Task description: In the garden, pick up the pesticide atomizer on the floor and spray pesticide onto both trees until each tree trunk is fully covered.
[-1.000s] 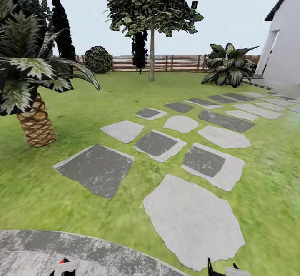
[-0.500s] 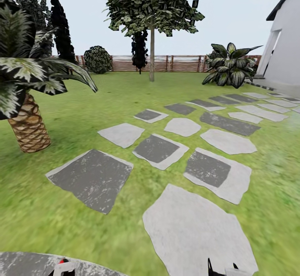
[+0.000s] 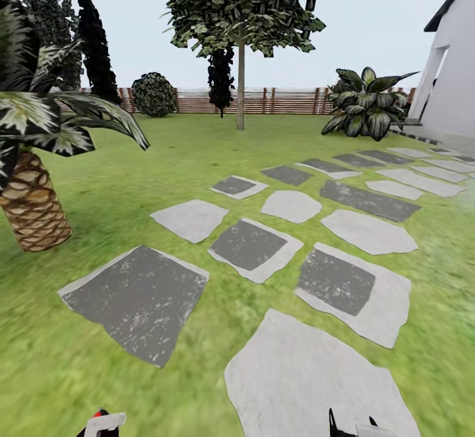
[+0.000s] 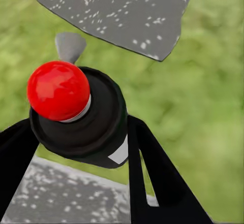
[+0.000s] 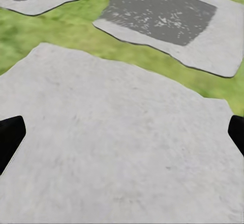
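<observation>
- Atomizer [image 4: 76, 115]: clamped between both left gripper [image 4: 81, 148] fingers, red knob facing the wrist camera.
- Right gripper [image 5: 122, 132]: spread wide, empty, over a pale paving stone [image 5: 117, 148].
- Tree [image 3: 240, 84]: far off across the lawn, by the fence [image 3: 277, 100].
- Risk: spraying from this range would likely miss the trunk.
- Risk: jolts over stone edges could shift the grip.

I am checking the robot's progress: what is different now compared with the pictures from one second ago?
The whole head view has shifted: the robot has rolled forward along the stepping stones; the palm slid leftward. No thing itself moved. The left gripper keeps the pesticide atomizer between its fingers; the right gripper stays open.
</observation>
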Motion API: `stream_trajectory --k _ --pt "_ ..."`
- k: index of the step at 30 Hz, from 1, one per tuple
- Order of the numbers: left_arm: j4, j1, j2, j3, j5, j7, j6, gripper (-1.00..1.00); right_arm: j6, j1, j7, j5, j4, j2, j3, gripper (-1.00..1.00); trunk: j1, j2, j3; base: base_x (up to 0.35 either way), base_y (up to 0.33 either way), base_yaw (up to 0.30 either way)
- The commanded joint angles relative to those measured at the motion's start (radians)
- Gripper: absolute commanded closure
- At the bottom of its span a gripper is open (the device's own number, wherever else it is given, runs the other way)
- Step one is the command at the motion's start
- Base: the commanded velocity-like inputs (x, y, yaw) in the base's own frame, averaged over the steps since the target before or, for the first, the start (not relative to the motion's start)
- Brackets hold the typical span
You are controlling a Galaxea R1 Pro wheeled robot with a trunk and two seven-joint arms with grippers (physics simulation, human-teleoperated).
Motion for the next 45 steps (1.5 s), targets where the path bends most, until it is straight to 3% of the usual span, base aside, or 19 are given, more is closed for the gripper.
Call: stream_trajectory --k 1,45 --pt "0.001 -0.001 0.000 -0.002 0.009 -0.001 -0.003 1.00 -0.003 -0.001 0.002 0.001 0.001 0.000 -0.005 -1.00 0.000 0.000 -0.001 0.341 0.000 0.000" --pt "0.001 -0.001 0.000 -0.002 0.009 0.000 -0.003 1.00 -0.003 -0.001 0.002 0.001 0.001 0.000 -0.005 -1.00 0.000 0.000 -0.001 0.341 0.000 0.000"
